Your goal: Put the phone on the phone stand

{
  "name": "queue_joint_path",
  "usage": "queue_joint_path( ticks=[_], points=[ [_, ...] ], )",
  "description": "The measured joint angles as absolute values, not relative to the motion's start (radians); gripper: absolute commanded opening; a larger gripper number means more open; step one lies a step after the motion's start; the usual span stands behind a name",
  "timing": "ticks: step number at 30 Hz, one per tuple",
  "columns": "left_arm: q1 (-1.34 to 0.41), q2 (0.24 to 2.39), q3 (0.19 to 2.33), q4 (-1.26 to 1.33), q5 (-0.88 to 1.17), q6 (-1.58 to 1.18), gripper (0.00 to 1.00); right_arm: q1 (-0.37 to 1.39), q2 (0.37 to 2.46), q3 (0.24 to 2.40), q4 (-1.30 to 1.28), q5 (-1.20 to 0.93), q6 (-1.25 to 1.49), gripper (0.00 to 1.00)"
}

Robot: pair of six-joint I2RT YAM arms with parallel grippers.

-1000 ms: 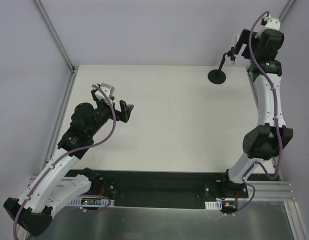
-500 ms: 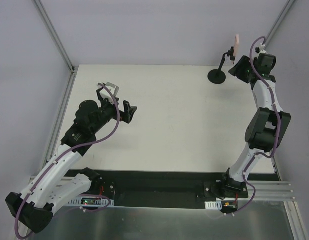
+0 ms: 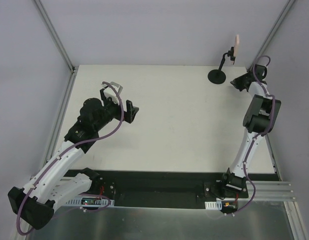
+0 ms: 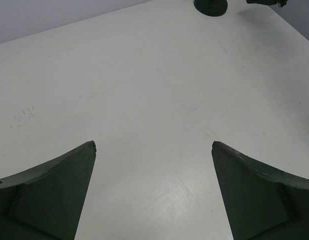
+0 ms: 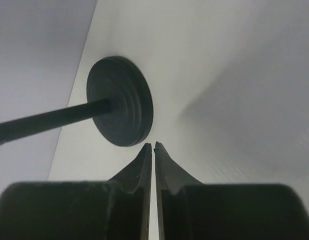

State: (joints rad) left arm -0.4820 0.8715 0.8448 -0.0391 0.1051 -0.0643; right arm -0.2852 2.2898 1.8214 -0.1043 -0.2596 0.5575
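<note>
Phone (image 3: 237, 45) sits up high on top of the phone stand (image 3: 218, 75), at the far right corner of the white surface (image 3: 179, 125). From above you can see only its thin pink edge. It stands up tall in the holder at the top of the thin black post. The round black foot of the stand lies flat on the surface.

The right hand (image 3: 240, 83) is down low, just beside the foot of the stand, on its right side. It is apart from the phone. In the right wrist view its two fingers (image 5: 139, 167) are pressed together with only a thin line between them, and they hold nothing. Their tips are close to the rim of the round foot.

The left hand (image 3: 128, 112) hangs over the left middle of the surface, well apart from the stand. In the left wrist view its two dark fingers (image 4: 49, 195) are spread wide, with only bare white surface between them. The foot of the stand peeks in at the top edge of that view.
</note>
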Motion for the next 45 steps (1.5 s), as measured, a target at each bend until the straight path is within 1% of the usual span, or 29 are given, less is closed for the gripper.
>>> queue_joint_path(
  ticks=[4,7,9,19,25,35,37,38,39,43,45],
  points=[
    [-0.477,0.884,0.846,-0.039,0.106,-0.064,0.98,-0.266,2.358,1.923,-0.168,-0.162,0.624,0.08],
    [-0.474,0.889,0.847,-0.040,0.106,-0.064,0.98,-0.251,2.418,2.042,-0.218,-0.118,0.669,0.07],
    [-0.470,0.891,0.847,-0.041,0.107,-0.064,0.98,-0.244,2.439,2.080,-0.233,-0.103,0.694,0.07],
    [-0.469,0.894,0.852,-0.042,0.107,-0.064,0.98,-0.236,2.535,2.134,-0.301,-0.053,0.761,0.08],
    [-0.469,0.895,0.856,-0.042,0.107,-0.064,0.98,-0.229,2.584,2.205,-0.295,-0.089,0.785,0.08],
    [-0.469,0.896,0.856,-0.042,0.108,-0.065,0.98,-0.189,2.604,2.210,-0.231,-0.222,0.781,0.08],
    [-0.469,0.896,0.856,-0.042,0.108,-0.065,0.98,-0.176,2.609,2.212,-0.186,-0.263,0.760,0.11],
    [-0.469,0.896,0.856,-0.042,0.109,-0.065,0.98,-0.169,2.613,2.218,-0.171,-0.281,0.744,0.16],
    [-0.469,0.896,0.856,-0.042,0.109,-0.065,0.98,-0.162,2.618,2.226,-0.157,-0.299,0.727,0.18],
    [-0.469,0.896,0.856,-0.042,0.116,-0.065,0.98,-0.143,2.629,2.267,-0.103,-0.361,0.643,0.21],
    [-0.469,0.896,0.856,-0.042,0.116,-0.065,0.98,-0.139,2.618,2.257,-0.070,-0.376,0.603,0.20]
  ],
)
